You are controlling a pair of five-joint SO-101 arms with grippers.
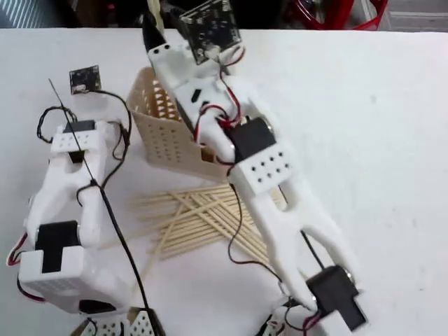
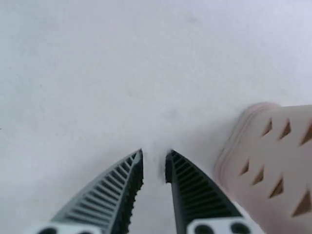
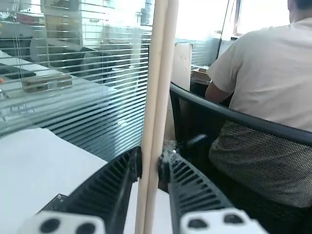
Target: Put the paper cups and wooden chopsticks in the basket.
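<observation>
A heap of wooden chopsticks [image 1: 196, 217] lies on the white table in front of the cream perforated basket [image 1: 164, 133]. My right arm stretches over the basket, and its gripper [image 1: 149, 35] is raised beyond the basket's far side. In the right wrist view this gripper [image 3: 155, 158] is shut on a pair of chopsticks [image 3: 158, 73] that stand upright between the fingers. My left gripper [image 2: 154, 158] hangs low over the bare table beside the basket's wall [image 2: 273, 161], barely open with nothing in the narrow gap.
The left arm's white body [image 1: 70, 182] rests at the table's left, with black cables trailing past it. A small circuit board [image 1: 84, 78] lies behind it. The table's right half [image 1: 378, 126] is bare white.
</observation>
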